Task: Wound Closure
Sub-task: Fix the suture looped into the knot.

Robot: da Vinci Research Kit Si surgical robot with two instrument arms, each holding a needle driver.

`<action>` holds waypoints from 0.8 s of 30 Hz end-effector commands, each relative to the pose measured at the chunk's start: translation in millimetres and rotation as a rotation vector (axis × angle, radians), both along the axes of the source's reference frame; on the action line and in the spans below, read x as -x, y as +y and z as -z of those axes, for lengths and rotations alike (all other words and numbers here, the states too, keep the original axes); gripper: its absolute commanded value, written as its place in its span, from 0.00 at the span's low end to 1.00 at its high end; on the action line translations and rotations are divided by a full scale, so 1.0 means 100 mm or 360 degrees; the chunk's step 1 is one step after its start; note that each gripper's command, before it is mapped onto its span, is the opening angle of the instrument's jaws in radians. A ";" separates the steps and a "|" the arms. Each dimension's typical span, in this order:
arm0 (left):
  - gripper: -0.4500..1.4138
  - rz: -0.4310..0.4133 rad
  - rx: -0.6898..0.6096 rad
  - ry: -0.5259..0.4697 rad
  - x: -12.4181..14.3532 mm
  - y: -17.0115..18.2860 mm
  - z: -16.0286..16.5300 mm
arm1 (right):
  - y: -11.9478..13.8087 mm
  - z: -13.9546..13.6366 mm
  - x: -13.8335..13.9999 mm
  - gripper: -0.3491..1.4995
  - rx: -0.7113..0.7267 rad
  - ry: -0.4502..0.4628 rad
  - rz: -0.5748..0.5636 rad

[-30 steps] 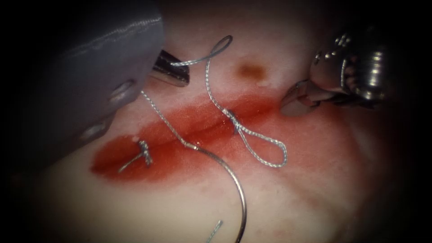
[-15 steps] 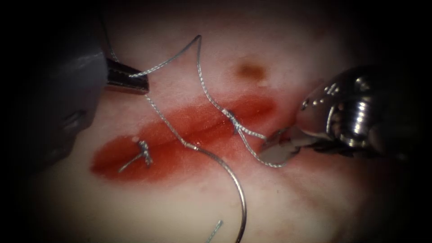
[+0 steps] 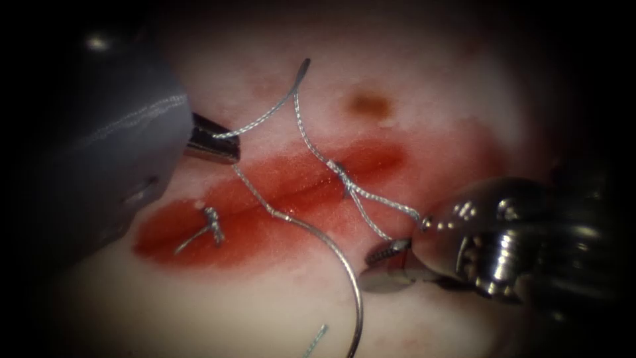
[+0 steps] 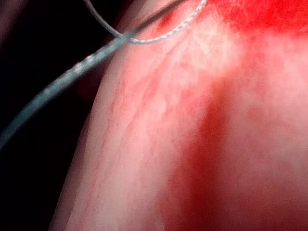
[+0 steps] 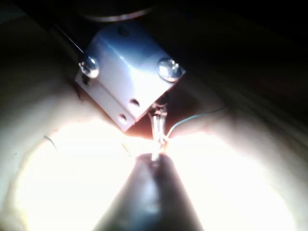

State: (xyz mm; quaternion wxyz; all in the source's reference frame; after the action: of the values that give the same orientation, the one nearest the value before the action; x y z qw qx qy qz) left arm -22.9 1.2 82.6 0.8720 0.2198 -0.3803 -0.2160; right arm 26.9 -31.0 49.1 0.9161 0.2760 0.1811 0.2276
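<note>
My left hand (image 3: 222,147) is clamped on the thread (image 3: 262,119) above the cut (image 3: 291,189). My right hand (image 3: 391,262) stands slightly parted at the thread loop right of the cut; I cannot tell whether it grips. The needle (image 3: 344,265) lies free on the tissue (image 3: 232,305) below the cut, in neither hand.

Left end effector (image 3: 215,140) closed (upper left), right end effector (image 3: 387,262) parted, low right
</note>
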 end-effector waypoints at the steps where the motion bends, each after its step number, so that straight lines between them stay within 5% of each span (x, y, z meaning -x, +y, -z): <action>1: 0.00 0.0004 0.0011 -0.0001 0.003 0.011 0.003 | 0.016 0.012 -0.009 0.47 0.0100 -0.0020 -0.0001; 4: 0.00 -0.0002 0.0014 0.0018 0.005 0.009 0.002 | 0.021 0.013 -0.006 0.69 0.0218 -0.0088 0.0040; 9: 0.00 -0.0002 0.0020 0.0020 0.006 0.007 -0.001 | 0.023 0.006 0.000 0.58 0.0255 -0.0137 0.0071; 12: 0.00 -0.0002 0.0025 0.0022 0.006 0.005 -0.002 | 0.024 -0.001 0.001 0.21 0.0267 -0.0137 0.0069; 16: 0.00 -0.0002 0.0025 0.0022 0.006 0.005 -0.002 | 0.023 -0.014 -0.002 0.16 0.0296 -0.0142 0.0061; 20: 0.00 -0.0002 0.0025 0.0022 0.006 0.005 -0.002 | 0.021 -0.024 -0.008 0.00 0.0330 -0.0141 0.0073; 24: 0.00 -0.0004 0.0025 0.0026 0.006 0.005 -0.002 | 0.018 -0.023 -0.015 0.00 0.0364 -0.0120 0.0134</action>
State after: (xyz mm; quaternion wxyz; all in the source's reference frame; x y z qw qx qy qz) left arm -23.3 0.5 83.2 0.8768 0.2144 -0.3734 -0.2139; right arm 27.0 -29.9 52.0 0.9580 0.1675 0.1550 0.1738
